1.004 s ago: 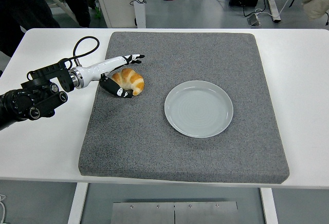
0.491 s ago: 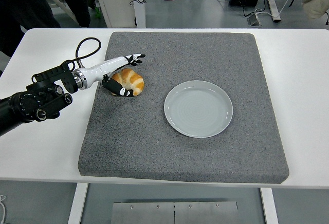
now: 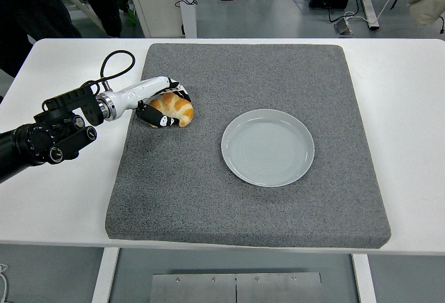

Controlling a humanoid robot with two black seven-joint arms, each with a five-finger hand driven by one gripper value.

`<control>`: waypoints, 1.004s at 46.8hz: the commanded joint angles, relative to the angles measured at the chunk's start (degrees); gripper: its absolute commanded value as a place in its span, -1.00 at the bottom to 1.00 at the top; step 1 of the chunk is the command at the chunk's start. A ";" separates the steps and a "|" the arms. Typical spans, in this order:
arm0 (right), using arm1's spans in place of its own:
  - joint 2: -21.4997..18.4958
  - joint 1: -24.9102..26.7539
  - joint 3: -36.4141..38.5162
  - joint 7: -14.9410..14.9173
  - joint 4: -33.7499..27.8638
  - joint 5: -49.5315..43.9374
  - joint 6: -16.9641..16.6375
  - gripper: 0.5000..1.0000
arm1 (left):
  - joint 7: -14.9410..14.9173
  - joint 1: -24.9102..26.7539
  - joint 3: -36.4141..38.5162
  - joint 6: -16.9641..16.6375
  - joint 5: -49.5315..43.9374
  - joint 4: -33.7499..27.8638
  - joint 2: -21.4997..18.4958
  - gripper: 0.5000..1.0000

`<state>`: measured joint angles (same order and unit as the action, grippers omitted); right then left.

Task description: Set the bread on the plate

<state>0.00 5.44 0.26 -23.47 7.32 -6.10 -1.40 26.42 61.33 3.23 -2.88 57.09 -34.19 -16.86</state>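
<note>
Bread (image 3: 175,109), a golden, crescent-shaped croissant with a glossy ridged crust, lies on the left of the coarse grey mat (image 3: 250,199), well apart from the plate (image 3: 268,147). My left hand (image 3: 161,105) has its fingers curled around it, thumb below, fingers over the top. The grasp looks made; lifting and carrying right are left. The plate is round, smooth, pale and empty.

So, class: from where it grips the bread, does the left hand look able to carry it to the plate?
Probably yes. The left hand is closed on the bread, and only bare grey mat lies between it and the empty plate to its right.
</note>
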 commanded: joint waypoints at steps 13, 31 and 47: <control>0.00 0.00 0.00 0.00 0.07 0.04 -0.01 1.00 | 0.30 4.14 0.03 -1.69 -0.14 0.00 -0.72 -1.00; 0.00 0.00 0.00 0.00 0.07 -0.05 -0.01 1.00 | 0.30 11.52 0.11 -1.34 -0.23 0.00 -3.62 -1.00; 0.00 0.00 0.00 0.00 0.07 0.04 -0.01 1.00 | 0.12 18.82 0.29 -0.90 -0.14 -0.08 -3.97 -1.00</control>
<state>0.00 5.44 0.26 -23.47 7.39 -6.08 -1.42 26.59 79.15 3.44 -3.80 56.94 -34.22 -21.19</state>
